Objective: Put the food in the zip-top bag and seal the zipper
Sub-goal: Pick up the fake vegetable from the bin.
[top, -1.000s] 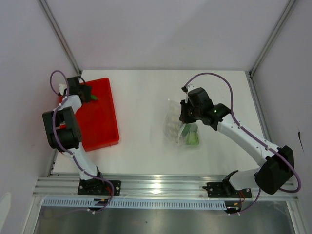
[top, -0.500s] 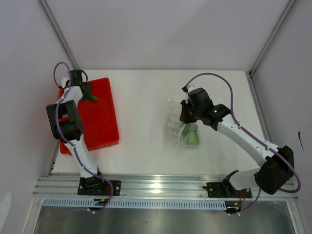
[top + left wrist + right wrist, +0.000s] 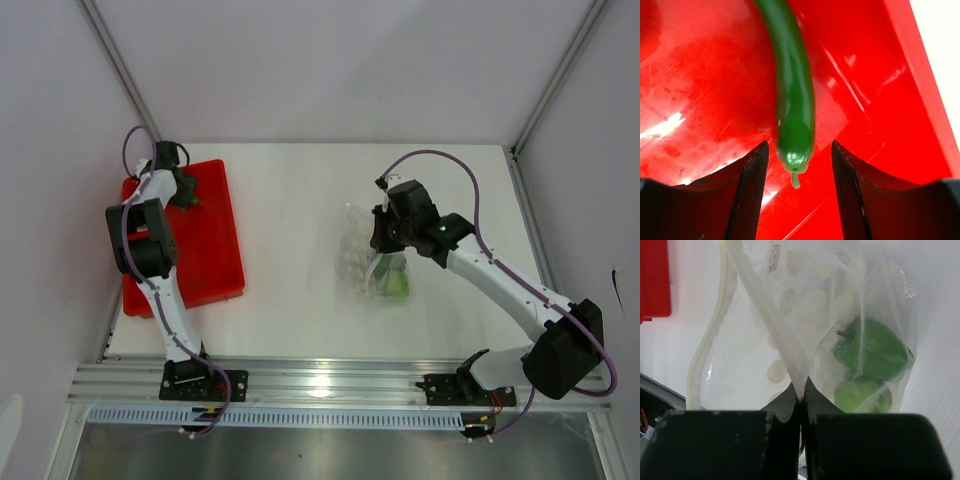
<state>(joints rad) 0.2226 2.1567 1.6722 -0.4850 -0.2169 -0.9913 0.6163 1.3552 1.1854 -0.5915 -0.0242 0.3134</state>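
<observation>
The clear, crinkly zip-top bag point(image 3: 362, 262) lies just right of centre in the top view, one fold of its film drawn up taut. Its zipper point(image 3: 704, 342) curves pale down the left edge. Inside sit a stemmed dark green pepper point(image 3: 872, 347) and a lime-green ball point(image 3: 862, 392). A long green chilli point(image 3: 794, 95) lies at upper left.

No text, brand, number or sign can be read in any view. The clear, crinkly plastic zip-top bag point(image 3: 740, 365), patterned with pale round dots, bears one small brownish printed patch point(image 3: 775, 254) near its upper edge in the right wrist view, too blurred to read.
</observation>
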